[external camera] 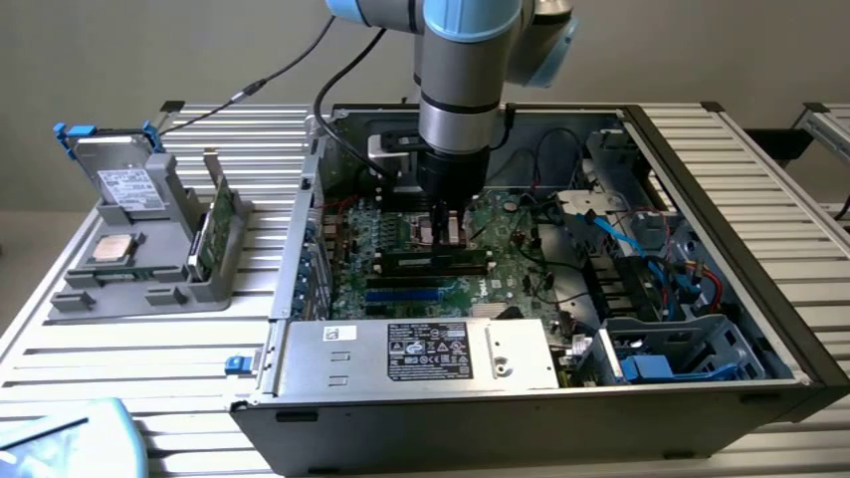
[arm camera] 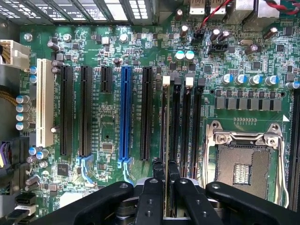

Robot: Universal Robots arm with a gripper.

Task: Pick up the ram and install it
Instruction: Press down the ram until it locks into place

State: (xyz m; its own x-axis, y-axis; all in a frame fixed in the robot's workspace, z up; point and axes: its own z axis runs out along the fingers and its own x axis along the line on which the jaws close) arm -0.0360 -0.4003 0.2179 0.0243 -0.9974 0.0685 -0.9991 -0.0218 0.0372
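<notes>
Hovering over the board (arm camera: 112, 117), the tool (arm camera: 165, 187) pinches the ram (arm camera: 167, 126) edge-on above its slot (arm camera: 176, 126); thin, light, stiff, likely fragile, best gripped by its long top edge.

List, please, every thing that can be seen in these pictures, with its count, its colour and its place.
computer case: one, black, lying open on the slatted table
motherboard: one, green, inside the case
ram: one, green, seen edge-on, standing over a memory slot beside the empty processor socket, held between the fingers
power supply: one, silver, at the case's near edge
grey tray: one, on the table at the exterior view's left
hard drive: one, silver, standing at the tray's back
processor chip: one, silver, lying in the tray
green card: one, upright in the tray
gripper: one, black, shut on the ram
</notes>
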